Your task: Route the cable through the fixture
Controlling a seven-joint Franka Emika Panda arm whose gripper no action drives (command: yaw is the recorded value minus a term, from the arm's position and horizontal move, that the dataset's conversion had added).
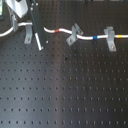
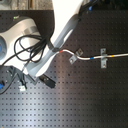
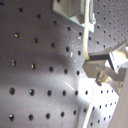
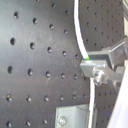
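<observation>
So in the first exterior view the cable [image 1: 64, 33] runs across the upper part of the black perforated breadboard [image 1: 65, 90], coming in from the first exterior view's left edge and heading to the right. It passes three grey metal clips: a left clip [image 1: 29, 31], a middle clip [image 1: 73, 35] that sits tilted, and a right clip [image 1: 110, 38]. There's a red band [image 1: 56, 30] between the left and middle clips, a blue band [image 1: 94, 38] between middle and right, and a yellow band [image 1: 119, 36] just past the right clip. A dark piece with a white tip [image 1: 39, 42] comes down just beside the left clip.

Second exterior view: the white Panda arm [image 2: 62, 30] covers most of the cable's near end. Past it, the cable shows up with the red band at the arm's edge, then goes through the middle clip [image 2: 73, 56] and the right clip [image 2: 103, 58], yellow band beyond that. A bundle of black cords [image 2: 27, 50] lies on the second exterior view's left.

First wrist view: the cable [image 3: 86, 35] runs down to the gripper [image 3: 91, 66], whose finger [image 3: 99, 66] presses right on it, then on past a grey clip.

Second wrist view: same deal, the cable [image 4: 78, 35] curves into the finger [image 4: 95, 64], another grey clip [image 4: 72, 116] nearby. Looks clamped on the cable to me.
</observation>
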